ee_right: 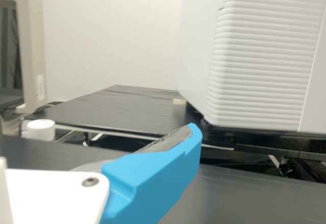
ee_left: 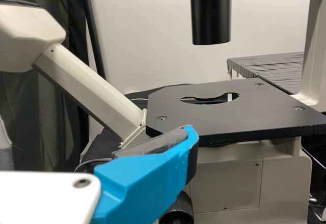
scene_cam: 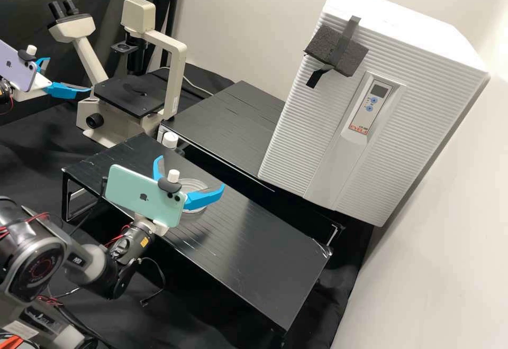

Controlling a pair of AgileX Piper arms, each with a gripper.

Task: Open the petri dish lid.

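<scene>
Observed in the high view: right gripper (scene_cam: 191, 172), left of centre, spread open at the clear dish (scene_cam: 193, 183); left gripper (scene_cam: 70, 74), upper left, also open near the microscope (scene_cam: 177, 76)

Left tool (scene_cam: 69, 74) and right tool (scene_cam: 191, 172): white and bright blue. Worktop (scene_cam: 254, 254) black, microscope (scene_cam: 174, 69) cream and black, cabinet (scene_cam: 423, 106) white, finely striped; petri dish (scene_cam: 193, 184) apparently clear.

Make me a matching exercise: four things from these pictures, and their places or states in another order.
1. petri dish
2. foam block
3. left gripper
4. right gripper

a. open, near the microscope
b. taped to the white ribbed cabinet
c. open, near the petri dish
d. on a black stand

Pairs: 1-d, 2-b, 3-a, 4-c
</scene>
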